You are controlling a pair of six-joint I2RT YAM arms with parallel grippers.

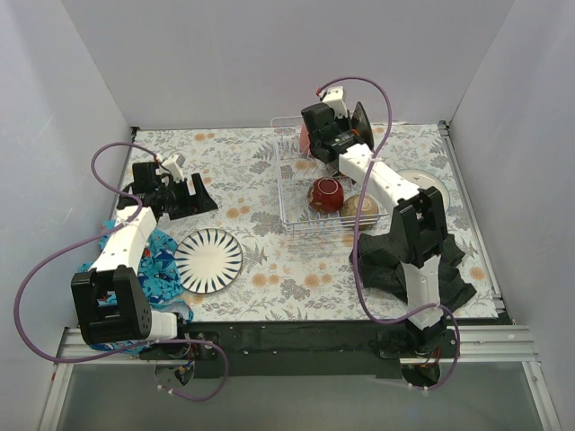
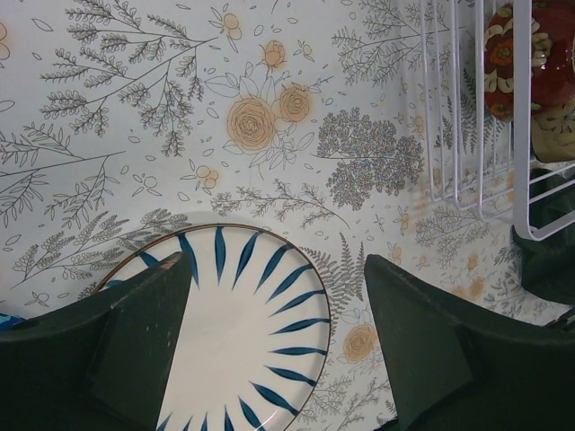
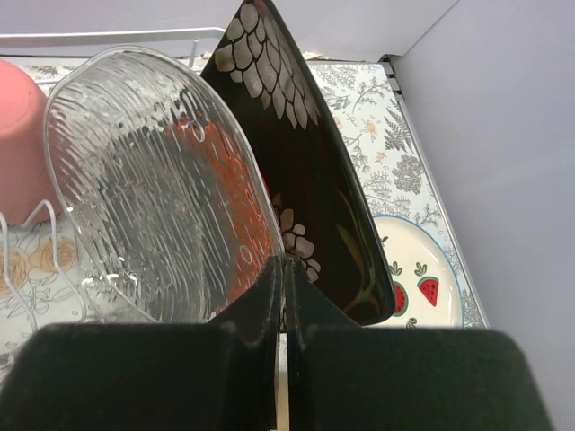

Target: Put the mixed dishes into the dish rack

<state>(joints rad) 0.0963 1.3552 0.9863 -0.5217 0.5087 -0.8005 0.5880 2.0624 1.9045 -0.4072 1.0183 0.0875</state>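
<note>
Placement of the clear ribbed plate is the step in hand, as I judge it. The right jaws are closed tight on its rim and hold it on edge, slightly tilted, above the far end of the dish rack (image 1: 301, 215). The rack sits toward the far edge of the tabletop (image 1: 243, 171), right of the middle. Just beside the held plate a black plate appears to stand in the rack, with orange showing through the clear one. The pink cup (image 3: 18, 135) is past that, on the side toward the left edge. A red bowl (image 1: 326, 193) and a tan bowl (image 1: 364, 208) fill the rack's near end.

To do it well, the plate should go straight down on edge into the gap next to the black plate. Its rim should be seated between two upright wires before the jaws part. A tilt could knock it against the black neighbour or let it flop over, so a low, slow release looks wise.

The left jaws are spread wide with nothing between them, poised near the striped plate (image 2: 243, 341). That plate lies flat toward the near-left corner, beside the blue cloth (image 1: 153, 256). A strawberry plate (image 3: 409, 269) waits by the right edge, and the black cloth (image 1: 404, 265) lies toward the near-right corner.
</note>
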